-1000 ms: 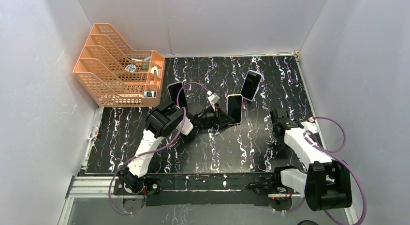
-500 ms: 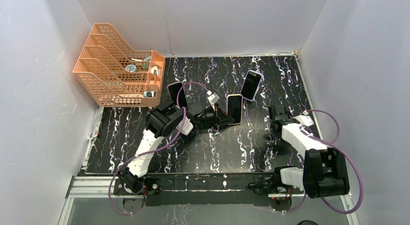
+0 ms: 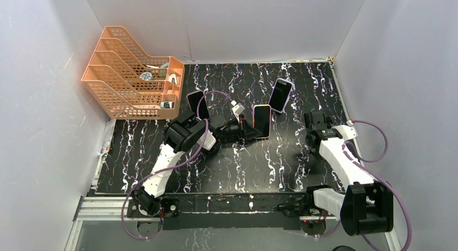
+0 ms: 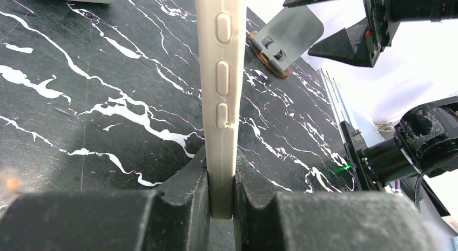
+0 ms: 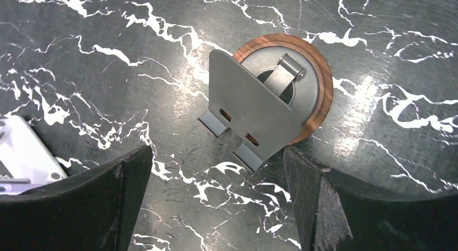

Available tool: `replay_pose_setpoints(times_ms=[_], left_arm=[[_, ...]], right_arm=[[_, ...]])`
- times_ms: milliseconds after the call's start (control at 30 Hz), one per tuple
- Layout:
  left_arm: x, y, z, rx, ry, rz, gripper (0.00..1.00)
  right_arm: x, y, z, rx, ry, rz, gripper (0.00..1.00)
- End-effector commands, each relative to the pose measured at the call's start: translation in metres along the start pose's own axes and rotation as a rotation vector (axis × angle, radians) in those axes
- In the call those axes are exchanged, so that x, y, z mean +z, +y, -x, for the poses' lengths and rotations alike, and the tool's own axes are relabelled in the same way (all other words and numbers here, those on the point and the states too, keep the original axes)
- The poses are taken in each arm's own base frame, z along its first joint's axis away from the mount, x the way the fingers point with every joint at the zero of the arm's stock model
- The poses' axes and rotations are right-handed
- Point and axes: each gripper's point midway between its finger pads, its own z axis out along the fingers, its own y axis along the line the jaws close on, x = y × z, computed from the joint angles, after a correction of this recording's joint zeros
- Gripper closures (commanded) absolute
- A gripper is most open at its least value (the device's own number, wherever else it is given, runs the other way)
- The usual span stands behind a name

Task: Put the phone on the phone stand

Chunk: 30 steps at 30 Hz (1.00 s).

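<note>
Cream phone [image 4: 219, 73], three raised side buttons, flat, clamped in left gripper [image 4: 221, 202], grey metal stand [image 5: 259, 113] on round wooden base [image 5: 320, 94], 12 o'clock of spread right gripper [image 5: 216, 156]

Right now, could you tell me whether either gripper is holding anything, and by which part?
The left gripper clamps the phone at one end, across its thickness. The right gripper, open above the phone stand, holds nothing.
</note>
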Motion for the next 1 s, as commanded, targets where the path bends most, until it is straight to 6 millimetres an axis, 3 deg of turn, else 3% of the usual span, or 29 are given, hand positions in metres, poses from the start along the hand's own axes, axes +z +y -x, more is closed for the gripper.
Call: replay_pose_setpoints(times_ms=[0,167,300,500,633,967], left_arm=[[-0.011,0.025,-0.014,-0.059,0.029,0.062,1.00],[-0.010,0.022,-0.014,-0.062,0.031,0.050,1.00],[-0.011,0.022,-0.012,-0.064,0.028,0.048,1.00],[-0.012,0.024,-0.014,-0.077,0.030,0.042,1.00],[-0.011,0.022,-0.015,-0.089,0.029,0.027,1.00],[-0.012,0.021,-0.013,-0.094,0.028,0.012,1.00]], right_arm=[[-0.009,-0.006,0.018,0.057,-0.029,-0.160,0.01],[-0.003,-0.015,0.011,-0.009,-0.012,-0.322,0.01],[0.000,-0.014,0.007,-0.015,-0.006,-0.298,0.01],[-0.007,-0.009,0.022,0.029,-0.042,-0.214,0.03],[-0.014,-0.010,0.033,0.064,-0.035,-0.249,0.02],[-0.024,-0.002,0.029,0.144,0.119,-0.409,0.01]])
